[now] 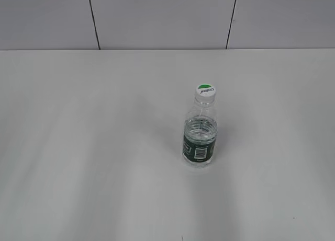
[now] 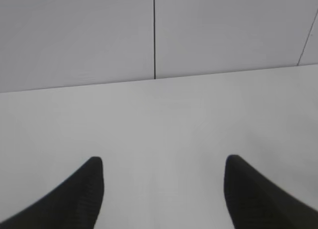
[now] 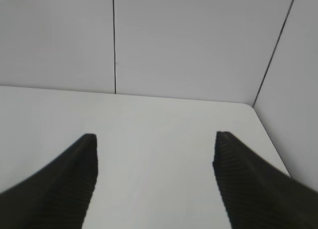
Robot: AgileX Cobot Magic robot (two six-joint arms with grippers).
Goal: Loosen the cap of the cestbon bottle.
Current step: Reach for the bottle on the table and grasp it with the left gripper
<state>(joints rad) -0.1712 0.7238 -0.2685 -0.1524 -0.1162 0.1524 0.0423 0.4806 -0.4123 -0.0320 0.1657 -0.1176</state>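
The cestbon bottle stands upright on the white table, a little right of centre in the exterior view. It is clear plastic with a dark green label band and a white barcode patch. Its white cap with a green top sits on the neck. Neither arm shows in the exterior view. My left gripper is open and empty over bare table in the left wrist view. My right gripper is open and empty over bare table in the right wrist view. The bottle shows in neither wrist view.
The white table runs back to a grey panelled wall. In the right wrist view the table's right edge and rounded far corner meet the wall.
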